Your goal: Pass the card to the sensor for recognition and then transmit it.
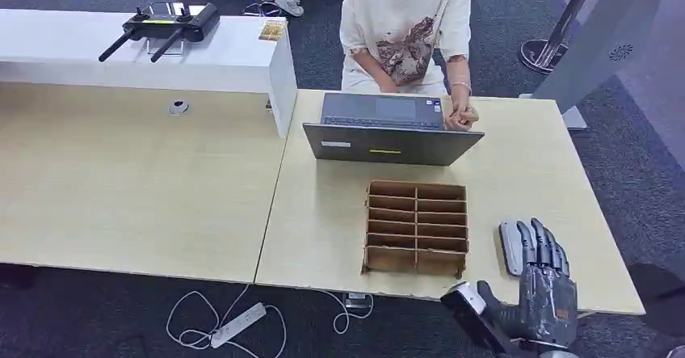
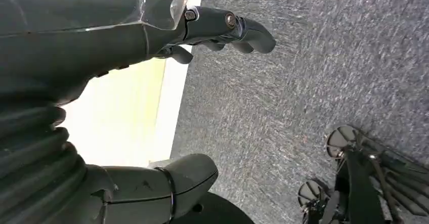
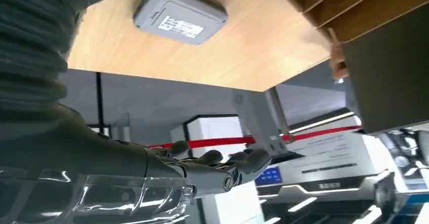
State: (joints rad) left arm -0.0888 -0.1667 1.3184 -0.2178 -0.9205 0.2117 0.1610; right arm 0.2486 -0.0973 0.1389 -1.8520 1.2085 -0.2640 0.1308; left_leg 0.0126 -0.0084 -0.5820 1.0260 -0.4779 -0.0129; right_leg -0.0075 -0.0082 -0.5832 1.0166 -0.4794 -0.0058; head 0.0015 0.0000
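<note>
The right hand [image 1: 540, 281] is hovering released, fingers extended, over the sensor [image 3: 180, 14], well clear of the cardboard divider box [image 1: 417, 228] to the left.

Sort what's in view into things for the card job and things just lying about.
For the job: grey sensor box; right hand; slotted cardboard tray, probably for cards.
Lying about: laptop; black controller with antennas; power strip on the floor.

Light wooden tables [image 1: 145, 188], white counter [image 1: 210, 59], dark grey carpet [image 1: 630, 156], power strip [image 1: 237, 324]
</note>
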